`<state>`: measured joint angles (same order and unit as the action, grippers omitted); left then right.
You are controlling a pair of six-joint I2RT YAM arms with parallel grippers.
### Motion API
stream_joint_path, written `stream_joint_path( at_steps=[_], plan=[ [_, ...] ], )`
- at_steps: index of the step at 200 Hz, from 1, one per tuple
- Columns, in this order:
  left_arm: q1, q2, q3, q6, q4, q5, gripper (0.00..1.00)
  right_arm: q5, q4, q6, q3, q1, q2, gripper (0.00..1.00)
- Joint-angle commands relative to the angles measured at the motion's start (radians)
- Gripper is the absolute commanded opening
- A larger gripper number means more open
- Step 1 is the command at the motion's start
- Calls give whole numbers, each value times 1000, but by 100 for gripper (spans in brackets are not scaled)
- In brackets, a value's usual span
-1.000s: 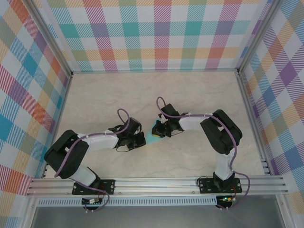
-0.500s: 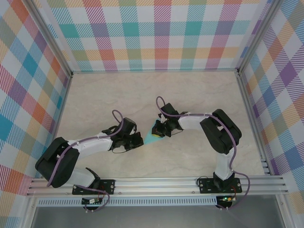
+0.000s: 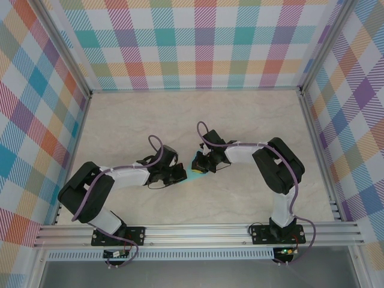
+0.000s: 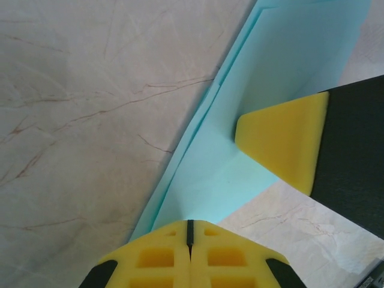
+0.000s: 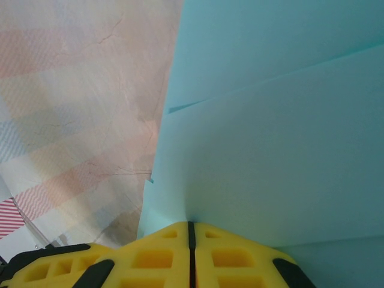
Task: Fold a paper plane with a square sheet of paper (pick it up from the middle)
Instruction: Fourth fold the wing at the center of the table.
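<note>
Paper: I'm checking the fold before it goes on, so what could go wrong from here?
1. The paper has layers with offset edges; a push from the shut left gripper could skew the crease.
2. The shut right gripper rests its tip on the paper; dragging may wrinkle it.
3. The grippers sit close together and could bump.

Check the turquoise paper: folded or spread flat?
Folded. The paper shows overlapping layers with stepped edges in both wrist views; from above, a slim pointed shape.

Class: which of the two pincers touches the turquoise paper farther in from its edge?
The right pincer: its yellow tip sits well onto the paper; the left pincer meets its edge.
</note>
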<state>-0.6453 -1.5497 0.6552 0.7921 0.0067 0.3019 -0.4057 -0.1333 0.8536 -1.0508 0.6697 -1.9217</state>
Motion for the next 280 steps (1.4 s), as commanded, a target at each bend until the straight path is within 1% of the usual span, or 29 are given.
stream_joint_path(
  at_steps=[1,53,89,112,136,146,155,169,187,207,227,237,256,280],
  plan=[
    [11,-13,-15,-25,-7,-18,0,100,-81,1,13,-1,-74,8],
    [12,-2,-79,-28,-93,-72,0,117,-91,6,18,-1,-79,8],
    [19,47,-120,-16,-135,-76,0,130,-104,9,17,-2,-80,8],
    [31,121,-103,-6,-200,-61,0,124,-102,7,17,-4,-77,8],
    [30,216,-44,-4,-225,-72,2,79,-66,11,7,-5,-65,8],
    [32,232,-18,0,-232,-88,5,62,-57,16,-6,-4,-53,10],
    [32,233,-1,3,-235,-110,9,53,-49,19,-19,-4,-31,14],
    [38,218,22,12,-241,-139,17,53,-34,29,-30,-5,18,23],
    [43,195,41,24,-222,-153,30,98,-39,49,-27,-4,99,33],
    [46,176,61,20,-211,-170,40,171,-65,84,-1,-4,167,42],
    [52,160,75,9,-202,-179,45,247,-99,139,42,-4,206,49],
    [53,153,79,4,-197,-186,48,268,-93,167,69,-5,218,50],
    [56,139,82,-3,-198,-203,51,280,-74,207,98,-7,220,51],
    [59,128,82,-5,-189,-208,52,256,-48,230,97,-5,189,51]
  ],
)
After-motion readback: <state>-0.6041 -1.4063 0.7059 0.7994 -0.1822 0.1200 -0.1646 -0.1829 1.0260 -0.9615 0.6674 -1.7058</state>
